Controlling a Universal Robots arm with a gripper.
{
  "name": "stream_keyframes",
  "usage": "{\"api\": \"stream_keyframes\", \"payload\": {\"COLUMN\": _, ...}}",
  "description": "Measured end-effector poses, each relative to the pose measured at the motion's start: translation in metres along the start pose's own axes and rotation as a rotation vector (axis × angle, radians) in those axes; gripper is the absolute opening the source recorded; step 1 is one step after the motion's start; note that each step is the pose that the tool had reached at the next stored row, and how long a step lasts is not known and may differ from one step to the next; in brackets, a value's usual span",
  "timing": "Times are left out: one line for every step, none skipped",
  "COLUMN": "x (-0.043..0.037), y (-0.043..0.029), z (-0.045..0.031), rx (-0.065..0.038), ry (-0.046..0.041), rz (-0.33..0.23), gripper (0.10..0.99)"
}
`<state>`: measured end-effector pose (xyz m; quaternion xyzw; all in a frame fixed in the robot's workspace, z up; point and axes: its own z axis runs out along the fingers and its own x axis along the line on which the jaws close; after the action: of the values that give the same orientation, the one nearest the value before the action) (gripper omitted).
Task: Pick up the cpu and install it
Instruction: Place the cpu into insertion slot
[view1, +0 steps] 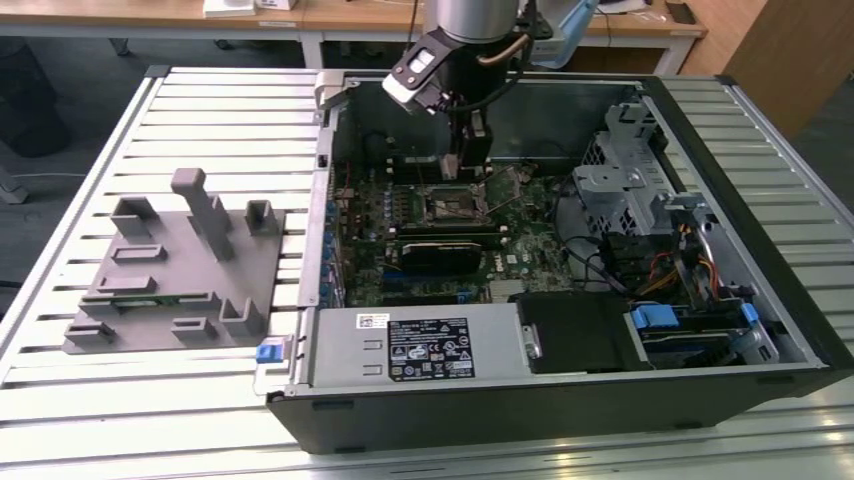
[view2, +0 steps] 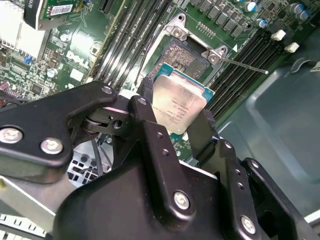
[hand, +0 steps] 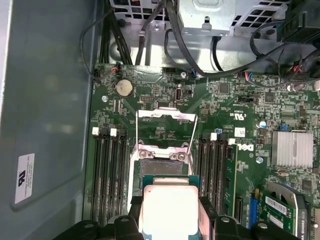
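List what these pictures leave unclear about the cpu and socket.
cpu underside: faces away in both wrist views.
socket near part: covered by the cpu in the first wrist view.
cpu side edges: hidden by the gripper fingers in the second wrist view.
cpu-to-socket gap: blocked by the gripper in the exterior view.

Slatted metal table (view1: 134, 420), wooden desks (view1: 360, 15) behind

Socket (hand: 162, 167) by the pincer (hand: 170, 215) lies open — memory slots (hand: 107, 177) flank it, hinged frame (hand: 166, 131) raised.
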<state>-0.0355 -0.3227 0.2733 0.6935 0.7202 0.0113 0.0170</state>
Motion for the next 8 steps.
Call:
{"api": "stream_keyframes", "payload": {"x": 0.0001, "y": 0.0000, "z": 0.0011, "rx": 0.000, "ry": 0.0000, "rz": 0.001, "gripper": 0.525}}
{"api": "stream_keyframes", "payload": {"x": 0.0003, "y": -0.0001, "z": 0.0023, "rx": 0.000, "ry": -0.0001, "rz": 0.002, "gripper": 0.525}}
{"api": "stream_keyframes", "payload": {"x": 0.0003, "y": -0.0001, "z": 0.0036, "rx": 0.000, "ry": -0.0001, "rz": 0.002, "gripper": 0.525}}
{"api": "stream_keyframes", "payload": {"x": 0.0004, "y": -0.0002, "z": 0.0051, "rx": 0.000, "ry": -0.0001, "rz": 0.002, "gripper": 0.525}}
{"api": "stream_keyframes", "payload": {"x": 0.0004, "y": -0.0002, "z": 0.0069, "rx": 0.000, "ry": 0.0001, "rz": 0.002, "gripper": 0.525}}
{"api": "stream_keyframes", "payload": {"x": 0.0004, "y": -0.0003, "z": 0.0088, "rx": 0.000, "ry": 0.0001, "rz": 0.002, "gripper": 0.525}}
{"api": "stream_keyframes", "payload": {"x": 0.0004, "y": -0.0004, "z": 0.0105, "rx": 0.000, "ry": 0.0001, "rz": 0.002, "gripper": 0.525}}
{"api": "stream_keyframes", "payload": {"x": 0.0005, "y": -0.0005, "z": 0.0120, "rx": 0.000, "ry": 0.0000, "rz": 0.002, "gripper": 0.525}}
